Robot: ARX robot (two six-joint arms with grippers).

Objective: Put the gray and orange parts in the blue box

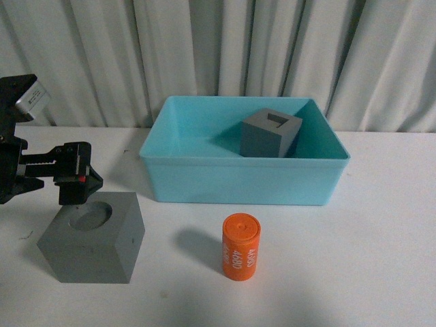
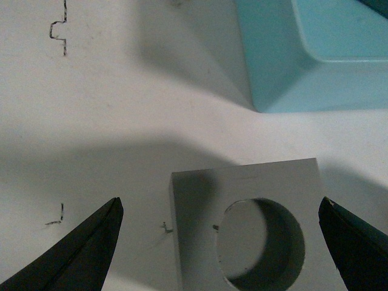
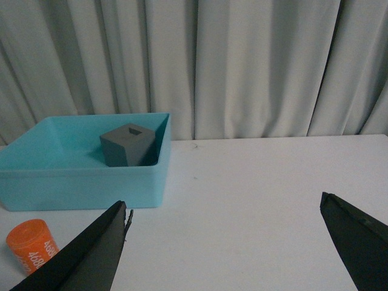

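The gray cube with a round recess [image 1: 92,238] sits on the white table at front left. My left gripper [image 1: 76,182] is open just above its far edge. In the left wrist view the cube [image 2: 260,182] lies between the spread fingers of the gripper [image 2: 219,203], apart from both. The gray cube with a square recess [image 1: 270,133] rests inside the blue box [image 1: 245,180]. The orange cylinder [image 1: 241,246] stands upright in front of the box. My right gripper [image 3: 223,203] is open and empty over bare table; its view shows the box [image 3: 85,182], the cube inside [image 3: 127,145] and the cylinder [image 3: 33,245].
A gray-white curtain [image 1: 225,48] hangs behind the table. A corner of the blue box [image 2: 303,66] shows in the left wrist view, beyond the cube. Small dark marks [image 2: 57,30] are on the table surface. The right arm does not show in the front view.
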